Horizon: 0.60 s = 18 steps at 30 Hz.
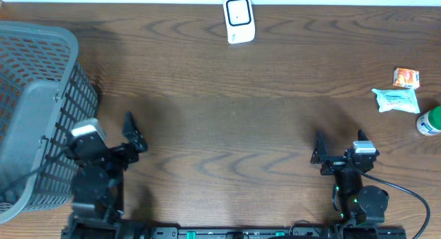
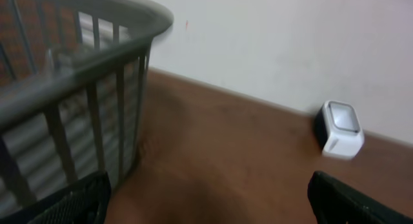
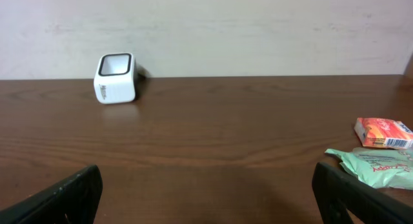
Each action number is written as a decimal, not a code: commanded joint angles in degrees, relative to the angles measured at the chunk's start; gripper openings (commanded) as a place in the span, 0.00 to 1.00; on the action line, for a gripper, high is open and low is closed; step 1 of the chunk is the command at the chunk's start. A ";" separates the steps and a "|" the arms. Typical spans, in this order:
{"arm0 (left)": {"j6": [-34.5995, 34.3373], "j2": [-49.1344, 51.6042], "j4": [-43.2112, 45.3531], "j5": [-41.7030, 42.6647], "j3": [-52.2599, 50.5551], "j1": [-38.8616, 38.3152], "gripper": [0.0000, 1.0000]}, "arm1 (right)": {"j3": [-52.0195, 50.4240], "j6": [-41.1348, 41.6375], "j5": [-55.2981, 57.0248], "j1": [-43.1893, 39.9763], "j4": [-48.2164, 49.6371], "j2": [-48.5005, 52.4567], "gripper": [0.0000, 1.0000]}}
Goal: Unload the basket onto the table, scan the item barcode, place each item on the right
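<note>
The white barcode scanner [image 1: 239, 19] stands at the table's far edge, and shows in the left wrist view [image 2: 339, 128] and the right wrist view [image 3: 117, 77]. The items lie at the far right: an orange packet [image 1: 406, 77] [image 3: 383, 132], a pale green packet [image 1: 396, 100] [image 3: 377, 166] and a green-and-white bottle [image 1: 429, 121]. My left gripper [image 1: 132, 132] [image 2: 206, 198] hangs open near the front left with nothing between its fingers. My right gripper [image 1: 318, 148] [image 3: 206, 195] is open and empty at the front right, well short of the packets.
A grey slatted basket [image 1: 34, 108] [image 2: 77, 88] fills the left side, right beside my left arm. The brown wooden table [image 1: 227, 115] stretches between the two arms and back to the scanner.
</note>
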 commanded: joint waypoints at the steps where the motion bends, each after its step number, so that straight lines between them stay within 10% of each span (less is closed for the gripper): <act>1: 0.09 -5.57 2.19 0.72 -6.86 0.39 0.98 | -0.09 0.94 0.28 -0.46 -0.22 -0.46 0.99; 18: 0.07 -11.93 2.43 0.72 -14.01 0.50 0.98 | -0.09 0.94 0.28 -0.46 -0.22 -0.46 0.99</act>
